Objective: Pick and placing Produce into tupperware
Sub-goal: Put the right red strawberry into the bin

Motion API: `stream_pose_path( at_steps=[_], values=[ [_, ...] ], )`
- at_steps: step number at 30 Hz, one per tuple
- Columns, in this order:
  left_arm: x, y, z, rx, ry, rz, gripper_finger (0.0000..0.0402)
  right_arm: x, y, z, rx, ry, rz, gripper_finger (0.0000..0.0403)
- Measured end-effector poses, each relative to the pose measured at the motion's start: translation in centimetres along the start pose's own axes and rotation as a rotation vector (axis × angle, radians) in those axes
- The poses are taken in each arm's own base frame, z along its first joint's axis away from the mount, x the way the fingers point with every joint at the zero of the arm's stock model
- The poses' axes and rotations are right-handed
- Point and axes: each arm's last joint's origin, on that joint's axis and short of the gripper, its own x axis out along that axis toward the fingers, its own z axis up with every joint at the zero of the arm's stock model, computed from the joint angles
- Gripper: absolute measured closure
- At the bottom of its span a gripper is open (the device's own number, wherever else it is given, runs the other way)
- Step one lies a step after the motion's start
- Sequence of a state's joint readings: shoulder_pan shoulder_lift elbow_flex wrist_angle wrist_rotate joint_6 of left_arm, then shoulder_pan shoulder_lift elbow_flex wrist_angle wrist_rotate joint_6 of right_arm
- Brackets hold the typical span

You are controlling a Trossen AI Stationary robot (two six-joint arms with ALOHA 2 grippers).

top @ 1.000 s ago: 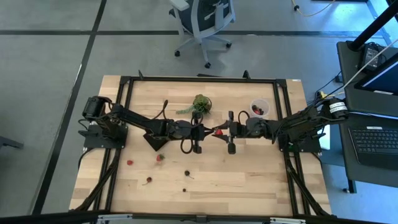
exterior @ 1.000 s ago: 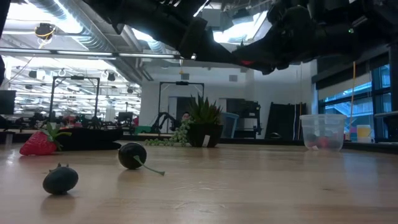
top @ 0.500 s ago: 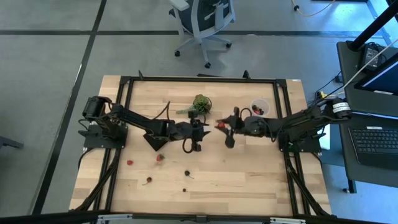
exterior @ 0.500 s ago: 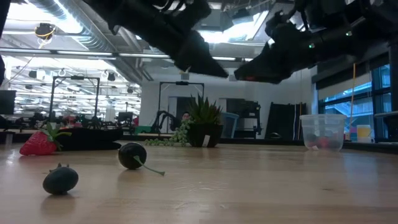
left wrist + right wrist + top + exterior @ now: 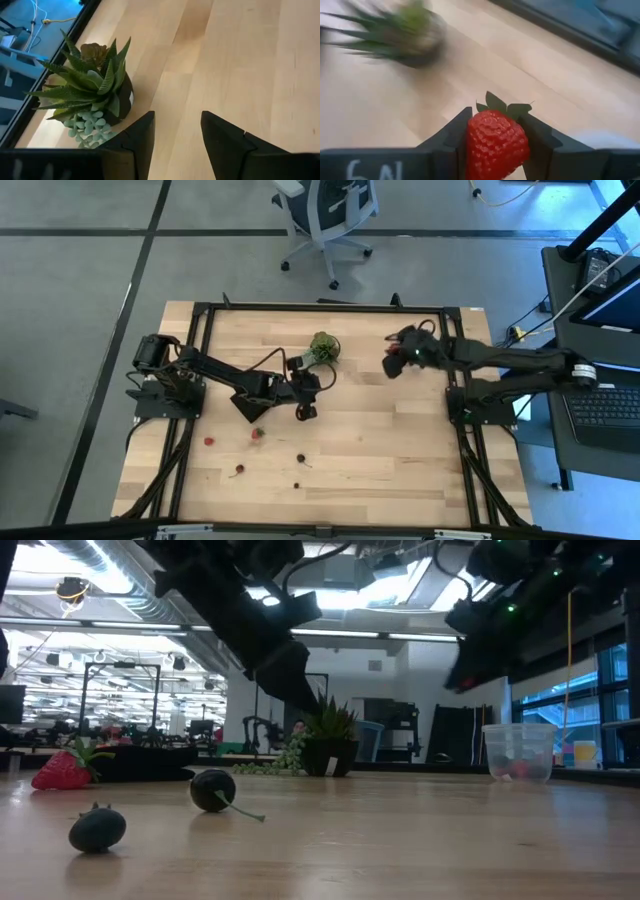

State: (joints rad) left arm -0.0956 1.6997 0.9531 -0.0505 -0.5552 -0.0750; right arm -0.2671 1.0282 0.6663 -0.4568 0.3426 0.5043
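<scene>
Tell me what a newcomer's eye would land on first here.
The red strawberry clamped in the right gripper, held in the air near the tub at the table's far right. Next, the spiky green plant at the table's back middle, with the open, empty left gripper beside it. Small berries lie scattered at front left.

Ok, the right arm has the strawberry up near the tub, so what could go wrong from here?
The right end effector pinches the strawberry only by its sides, so it could slip or bruise on the way. The tupperware is small and light: a release off centre could miss it or knock it over. The left end effector, open, hangs close by the potted succulent and could bump it.
</scene>
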Motion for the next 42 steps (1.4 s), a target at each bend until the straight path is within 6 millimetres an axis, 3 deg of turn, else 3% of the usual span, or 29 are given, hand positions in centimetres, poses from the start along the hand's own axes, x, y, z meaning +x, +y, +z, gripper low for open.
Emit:
stream_pose_path(
  at_steps=[7,13,25,42],
  values=[
    [0.0,0.0,0.0,0.0,0.002,0.001,0.0248,-0.5,-3.7,0.0,0.102,0.203,-0.227,0.0275],
    [0.0,0.0,0.0,0.0,0.002,0.001,0.0248,0.3,-5.4,-1.2,0.142,0.294,-0.257,0.0275],
    [0.0,0.0,0.0,0.0,0.002,0.001,0.0248,1.6,-7.0,-2.9,0.18,0.316,-0.296,0.0274],
    [0.0,0.0,0.0,0.0,0.002,0.001,0.0248,1.9,-7.2,-2.7,0.159,0.293,-0.291,0.0259]
  ],
)
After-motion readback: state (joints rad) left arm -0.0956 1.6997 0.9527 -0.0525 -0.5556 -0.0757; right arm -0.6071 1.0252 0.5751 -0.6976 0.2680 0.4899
